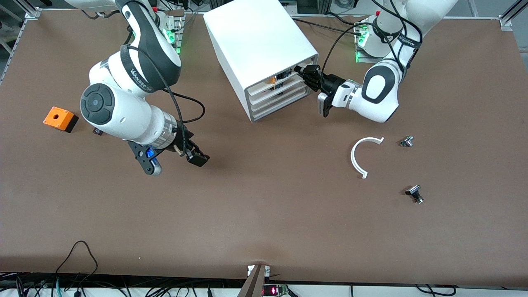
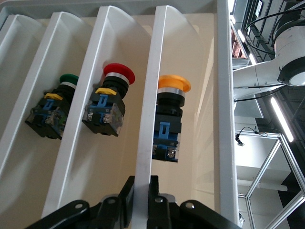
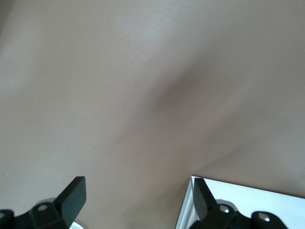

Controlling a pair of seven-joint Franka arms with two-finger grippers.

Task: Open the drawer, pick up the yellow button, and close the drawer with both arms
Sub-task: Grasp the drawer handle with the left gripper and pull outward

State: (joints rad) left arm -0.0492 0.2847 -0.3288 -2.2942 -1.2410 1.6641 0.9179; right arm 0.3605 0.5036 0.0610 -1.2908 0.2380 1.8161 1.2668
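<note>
The white cabinet (image 1: pixel 264 49) stands at the middle of the table near the robots' bases. Its uppermost drawer (image 1: pixel 284 78) has its front about in line with the three lower ones. My left gripper (image 1: pixel 303 73) is at that drawer's front, shut on its white front lip (image 2: pixel 150 119); the black fingers (image 2: pixel 157 191) clamp it from both sides. The button (image 2: pixel 172 95), with an orange-yellow cap and black body, lies in this drawer and shows as an orange spot (image 1: pixel 271 81). My right gripper (image 1: pixel 194 154) hangs open over bare table toward the right arm's end, holding nothing (image 3: pixel 138 198).
Red (image 2: pixel 118 76) and green (image 2: pixel 68 78) buttons lie in lower drawers. An orange box with a hole (image 1: pixel 60 119) sits at the right arm's end. A white curved strip (image 1: pixel 363 154) and two silver-and-black knobs (image 1: pixel 407 141) (image 1: pixel 414 194) lie toward the left arm's end.
</note>
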